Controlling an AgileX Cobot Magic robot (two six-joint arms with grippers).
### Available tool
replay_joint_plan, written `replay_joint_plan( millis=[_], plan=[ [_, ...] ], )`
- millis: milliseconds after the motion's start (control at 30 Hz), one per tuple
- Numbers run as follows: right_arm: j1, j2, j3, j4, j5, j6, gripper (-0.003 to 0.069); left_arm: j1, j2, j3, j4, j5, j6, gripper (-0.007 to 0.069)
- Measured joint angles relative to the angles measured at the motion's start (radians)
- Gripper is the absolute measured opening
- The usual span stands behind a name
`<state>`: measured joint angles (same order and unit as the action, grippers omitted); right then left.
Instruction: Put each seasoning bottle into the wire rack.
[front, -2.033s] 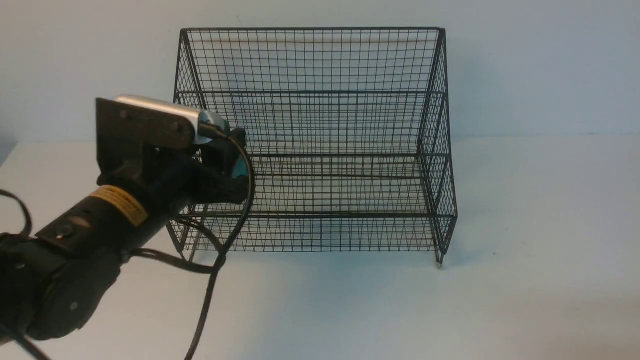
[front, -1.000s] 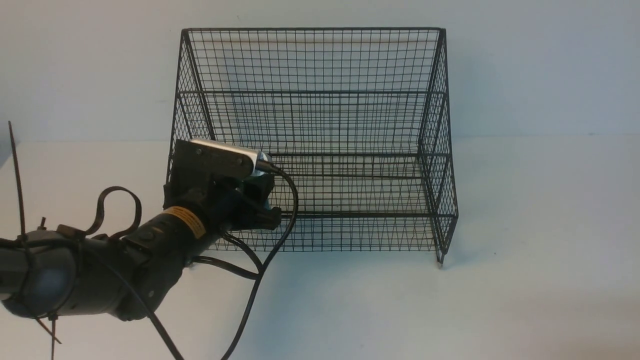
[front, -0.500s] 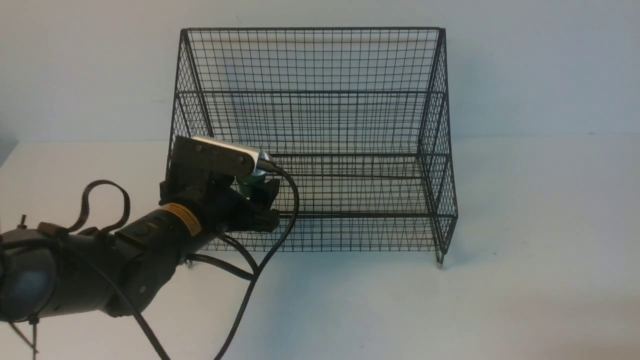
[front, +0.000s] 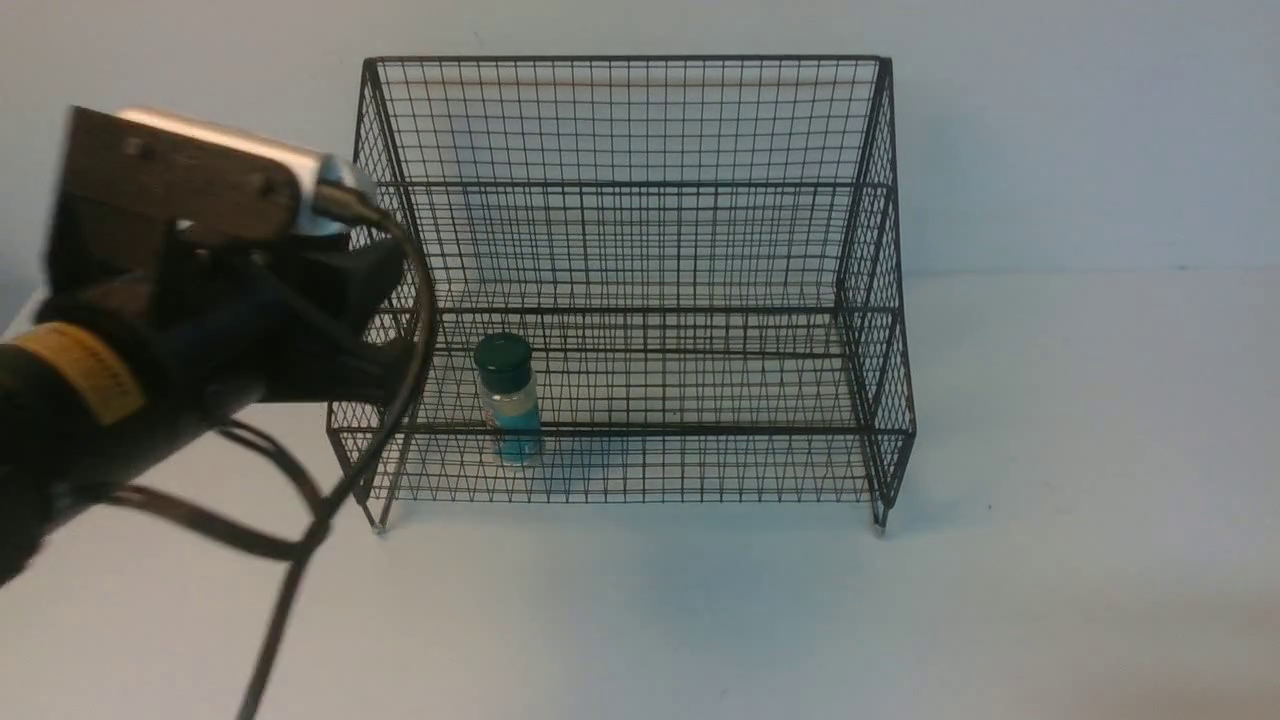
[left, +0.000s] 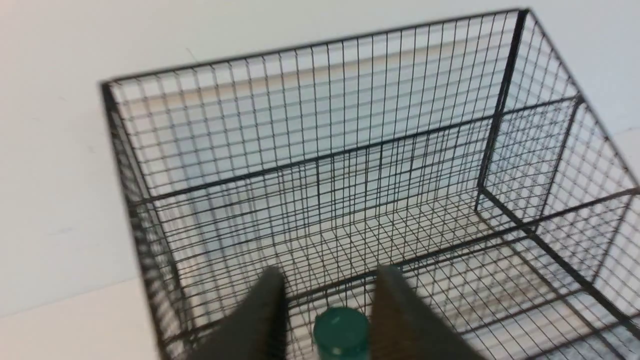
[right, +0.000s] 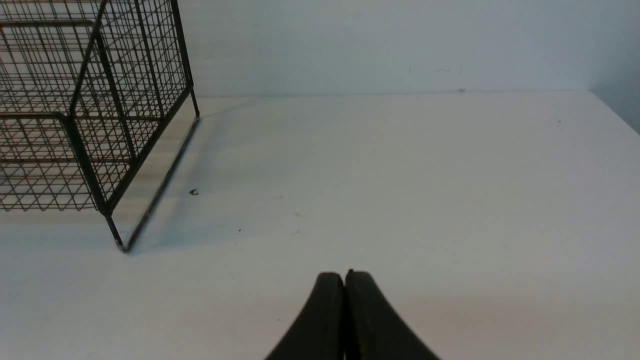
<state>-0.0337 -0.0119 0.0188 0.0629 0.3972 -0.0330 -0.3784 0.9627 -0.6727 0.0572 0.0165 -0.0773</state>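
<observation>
Green cap up, the seasoning bottle (front: 508, 400) stands straight on the lowest, nearest shelf of the wire rack (front: 620, 58), toward its left end. The left pincer (left: 330, 272) is open and holds nothing. It hangs up high, left of the bottle. The right pincer (right: 345, 280) is closed tight on nothing, over the tabletop (right: 450, 175) right of the rack.

There was one seasoning bottle (front: 508, 405), one wire rack (front: 620, 185), and two hands: the left hand (left: 330, 274) and right hand (right: 344, 276).

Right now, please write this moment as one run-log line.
seasoning bottle upright in wire rack | left pincer open | right pincer shut
</observation>
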Motion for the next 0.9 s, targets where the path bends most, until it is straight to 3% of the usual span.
replay_joint_plan(
  millis=[133,267,533,900],
  plan=[
    [0.0,0.0,0.0,0.0,0.0,0.0,-0.0017,0.0,-0.203,0.001,-0.002,0.193,0.0,0.0006],
    [0.0,0.0,0.0,0.0,0.0,0.0,-0.0017,0.0,-0.375,0.001,-0.005,0.336,0.0,-0.0005],
    [0.0,0.0,0.0,0.0,0.0,0.0,-0.0017,0.0,-0.588,0.001,-0.005,0.403,0.0,-0.0005],
    [0.0,0.0,0.0,0.0,0.0,0.0,-0.0017,0.0,-0.674,0.002,-0.005,0.522,0.0,-0.0005]
  ],
)
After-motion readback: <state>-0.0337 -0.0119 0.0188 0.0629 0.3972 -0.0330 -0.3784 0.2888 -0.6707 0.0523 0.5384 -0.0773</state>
